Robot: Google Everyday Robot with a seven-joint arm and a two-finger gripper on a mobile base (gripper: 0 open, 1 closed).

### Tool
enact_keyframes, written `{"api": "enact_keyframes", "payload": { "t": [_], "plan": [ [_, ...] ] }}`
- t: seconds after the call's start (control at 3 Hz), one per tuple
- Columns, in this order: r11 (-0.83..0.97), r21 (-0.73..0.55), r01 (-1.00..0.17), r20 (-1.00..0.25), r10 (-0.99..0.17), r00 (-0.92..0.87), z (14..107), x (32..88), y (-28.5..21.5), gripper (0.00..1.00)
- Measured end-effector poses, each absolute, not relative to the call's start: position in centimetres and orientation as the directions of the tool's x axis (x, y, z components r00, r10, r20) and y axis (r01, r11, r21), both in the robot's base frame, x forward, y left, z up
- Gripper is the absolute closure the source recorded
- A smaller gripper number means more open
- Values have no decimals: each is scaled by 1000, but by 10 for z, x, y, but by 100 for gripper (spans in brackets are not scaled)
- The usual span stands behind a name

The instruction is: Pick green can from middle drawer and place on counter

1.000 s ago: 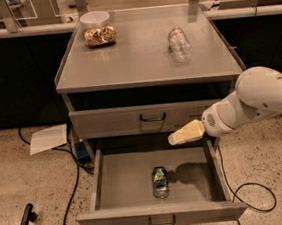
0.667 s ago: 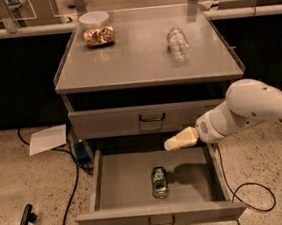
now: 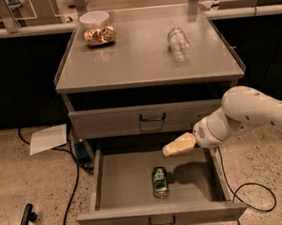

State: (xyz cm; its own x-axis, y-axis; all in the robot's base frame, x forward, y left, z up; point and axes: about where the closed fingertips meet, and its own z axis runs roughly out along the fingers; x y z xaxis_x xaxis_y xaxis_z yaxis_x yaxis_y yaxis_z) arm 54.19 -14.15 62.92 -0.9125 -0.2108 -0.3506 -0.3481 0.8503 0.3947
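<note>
The middle drawer (image 3: 119,187) stands pulled out below the cabinet, its dark bar handle facing the front. On its grey floor lies 1 green can (image 3: 160,181), on its side, with its long axis running from back to front and a silvery end toward the drawer's front wall. It sits a little right of the drawer's middle, clear of all 4 walls.

The claw (image 3: 169,150) hangs over the back part of the open drawer, just under the closed upper drawer front (image 3: 112,121). It comes in from the right on the white arm (image 3: 254,113) and its pale tapered tip points left. The can is below the tip and nearer the front, apart from the claw. How far the claw is open I cannot tell: it shows as 1 pale wedge. The can is not in its hold. A dark shadow lies on the drawer floor just right of the can.

The worktop (image 3: 135,60) above carries 3 things: a clear crinkled plastic bottle (image 3: 179,44) lying toward the right, a gold-brown snack packet (image 3: 100,36) at the back left, and a white round tub (image 3: 94,19) just behind the packet. On the speckled floor left of the cabinet lies a sheet of white paper (image 3: 48,138), and a black cable (image 3: 249,189) loops at the right.
</note>
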Motion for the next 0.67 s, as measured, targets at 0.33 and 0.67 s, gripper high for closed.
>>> {"api": "enact_keyframes", "payload": {
  "t": [0.33,0.67],
  "plan": [
    [857,415,-307,-346,-164,-924,618,543,-145,0],
    [845,460,-274,-308,-137,-941,583,551,-136,0]
  ]
}}
